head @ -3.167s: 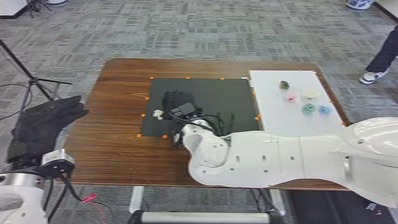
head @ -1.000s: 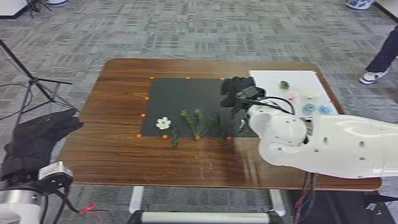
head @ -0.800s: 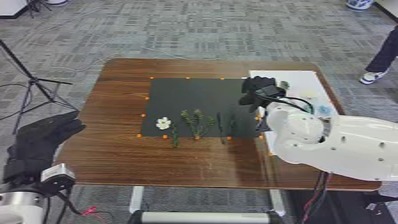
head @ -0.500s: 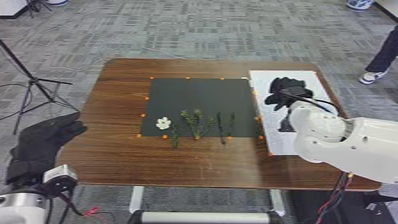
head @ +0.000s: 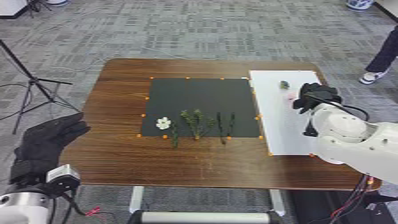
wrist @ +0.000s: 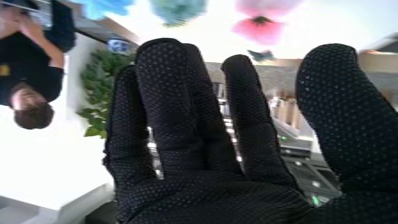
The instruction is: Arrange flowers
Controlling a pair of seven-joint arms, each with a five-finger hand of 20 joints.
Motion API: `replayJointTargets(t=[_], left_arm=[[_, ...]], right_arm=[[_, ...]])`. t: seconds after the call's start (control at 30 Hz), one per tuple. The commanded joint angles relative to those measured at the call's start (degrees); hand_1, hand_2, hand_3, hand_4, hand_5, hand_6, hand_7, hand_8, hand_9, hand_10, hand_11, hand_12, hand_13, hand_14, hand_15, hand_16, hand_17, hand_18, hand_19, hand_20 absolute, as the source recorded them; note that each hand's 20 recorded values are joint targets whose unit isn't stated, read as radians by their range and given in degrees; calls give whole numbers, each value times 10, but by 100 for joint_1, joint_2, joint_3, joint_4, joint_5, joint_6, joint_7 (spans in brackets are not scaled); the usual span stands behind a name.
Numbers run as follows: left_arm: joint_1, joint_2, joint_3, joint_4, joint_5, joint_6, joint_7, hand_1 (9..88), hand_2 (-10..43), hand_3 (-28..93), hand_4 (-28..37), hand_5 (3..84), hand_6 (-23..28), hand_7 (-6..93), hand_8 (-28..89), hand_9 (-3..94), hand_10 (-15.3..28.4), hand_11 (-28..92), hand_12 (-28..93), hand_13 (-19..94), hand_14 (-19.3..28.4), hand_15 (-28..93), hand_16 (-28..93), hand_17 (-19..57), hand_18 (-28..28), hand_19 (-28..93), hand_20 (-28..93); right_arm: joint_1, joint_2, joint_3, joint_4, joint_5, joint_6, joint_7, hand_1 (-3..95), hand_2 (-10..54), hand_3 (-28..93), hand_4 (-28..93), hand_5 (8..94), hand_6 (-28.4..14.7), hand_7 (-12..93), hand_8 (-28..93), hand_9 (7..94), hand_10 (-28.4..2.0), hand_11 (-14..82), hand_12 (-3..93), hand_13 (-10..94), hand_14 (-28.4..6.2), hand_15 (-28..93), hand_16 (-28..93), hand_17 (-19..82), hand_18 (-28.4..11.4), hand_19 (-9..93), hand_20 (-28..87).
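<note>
At the far left, the left hand [head: 43, 141] hangs beside the worktop [head: 120, 95] with its fingers loosely extended, holding nothing, probably parked there to leave the right hand [head: 318, 96] room.

Nearer the left hand, though well apart from it, the white flower [head: 163, 123] lies by the black mat's [head: 200, 92] left side. Next come a thin green sprig [head: 175, 137], a bushy sprig [head: 197, 124] and two dark stems [head: 222, 129], roughly upright to the robot, their lower ends near or over the mat's near edge. That spacing looks meant to make a row of stalks, with space above for blooms.

Between those stems and the right hand, the white sheet [head: 282, 127] seems to serve as the supply spot. On it, just left of the hand, is the pink flower [head: 291, 97]; a small dark flower [head: 284, 85] lies a little farther off.

The right hand's fingers are straight and its thumb stands apart, with nothing gripped. Beyond its fingertips, the right wrist view shows a green flower [wrist: 178, 10] and a blue flower [wrist: 107, 6]. Such a spread suits choosing a bloom; a careless closing could nudge its neighbours.
</note>
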Motion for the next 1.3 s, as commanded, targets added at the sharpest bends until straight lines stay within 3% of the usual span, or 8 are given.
replayJointTargets(t=[0.03, 0.33, 0.57, 0.6, 0.63, 0.67, 1.03, 1.3], left_arm=[[-19, -42, 48, -37, 25, 31, -20, 232, -11, 886, -231, 578, 128, 150, -103, 476, 204, 373, 129, 335, 234, 555, -85, -55, 178, 425, 137], [-31, -5, 68, -18, -31, 28, 39, 231, -10, 886, -230, 578, 127, 152, -103, 476, 205, 374, 129, 335, 235, 555, -85, -55, 178, 426, 137], [-70, -24, 89, -2, 5, -2, -11, 231, -11, 886, -230, 578, 128, 153, -103, 476, 204, 374, 129, 336, 235, 556, -85, -55, 178, 426, 137], [-107, -66, 87, 7, 65, -32, -100, 231, -10, 886, -230, 577, 128, 153, -103, 475, 204, 374, 129, 336, 235, 556, -85, -55, 178, 426, 137], [-89, -37, 88, 5, 16, -10, -47, 231, -10, 886, -230, 577, 128, 153, -103, 475, 204, 374, 129, 336, 235, 555, -85, -55, 178, 426, 137], [-122, -78, 78, 6, 61, -53, -117, 231, -10, 886, -230, 577, 128, 152, -104, 475, 204, 374, 129, 336, 235, 555, -85, -55, 178, 426, 137], [-179, -104, 73, 19, 115, -95, -194, 232, -9, 885, -231, 577, 128, 153, -104, 476, 204, 374, 129, 335, 234, 556, -85, -55, 178, 426, 137], [-209, -58, 117, 29, 75, -58, -109, 231, -9, 887, -230, 576, 130, 152, -104, 476, 204, 375, 128, 336, 235, 555, -85, -55, 178, 426, 137]], right_arm=[[66, 95, -34, 239, 56, -173, 139, 327, -37, 811, -256, 484, -31, 217, -161, 570, -199, 223, 153, 628, -122, 685, 153, 213, -236, 891, 1], [-203, -24, 149, 413, 134, -232, 145, 332, -39, 809, -258, 477, -30, 214, -159, 563, -200, 222, 152, 625, -124, 695, 151, 214, -236, 894, -5], [-331, -104, 212, 456, 108, -242, 149, 331, -38, 809, -258, 479, -27, 218, -160, 564, -199, 222, 151, 624, -124, 698, 149, 214, -236, 896, -9], [-361, -106, 226, 447, 101, -273, 145, 332, -37, 808, -259, 480, -26, 219, -161, 565, -199, 223, 151, 625, -125, 698, 148, 214, -236, 896, -9], [-333, -130, 192, 450, 140, -243, 139, 332, -36, 808, -259, 481, -26, 220, -161, 566, -199, 223, 151, 625, -125, 698, 148, 214, -236, 896, -9], [-376, -137, 216, 445, 152, -234, 151, 332, -36, 808, -259, 482, -26, 220, -162, 566, -199, 222, 151, 626, -125, 698, 148, 214, -236, 896, -10], [-690, -240, 406, 549, 204, -249, 167, 334, -33, 806, -259, 493, -24, 225, -164, 576, -195, 224, 151, 629, -125, 697, 147, 215, -237, 897, -13], [-592, -401, 102, 613, -279, 263, 266, 407, -45, 816, -268, 559, -10, 261, -178, 650, -154, 271, 161, 663, -100, 685, 151, 242, -224, 902, -16]])
